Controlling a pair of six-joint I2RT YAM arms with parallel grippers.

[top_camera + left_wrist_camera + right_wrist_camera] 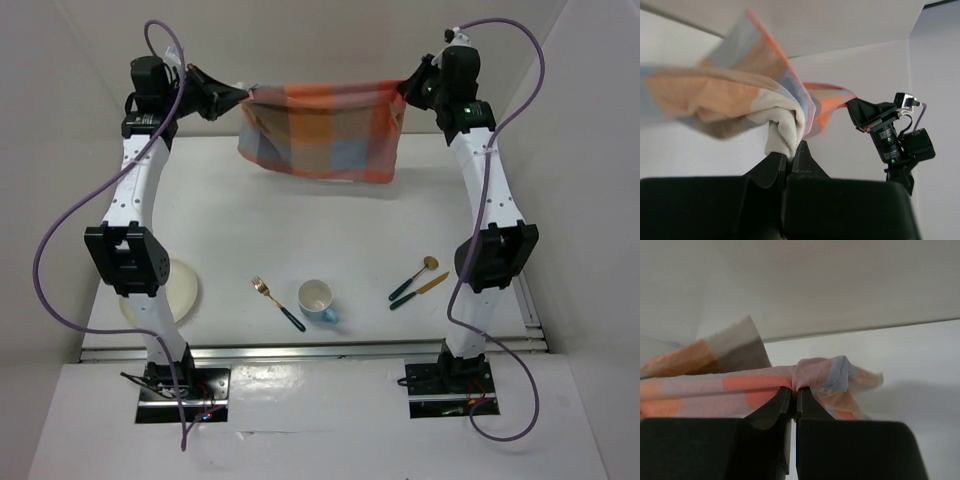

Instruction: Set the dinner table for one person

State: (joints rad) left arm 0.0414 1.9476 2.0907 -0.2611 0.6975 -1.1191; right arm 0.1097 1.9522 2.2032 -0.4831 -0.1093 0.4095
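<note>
The left pincer (243,95) and the right pincer (404,85) were each pinched tight on a bunched top corner of the checked cloth (320,130), which hung stretched between them (orange, blue and grey squares) well beyond the cup (317,299). The white tabletop (300,220) lay beneath, bearing the cup close to its near rail. A fork (277,302) lay just left of the cup, a spoon (415,277) and knife (420,291) to its right, and a pale plate (185,290) well to its left.
</note>
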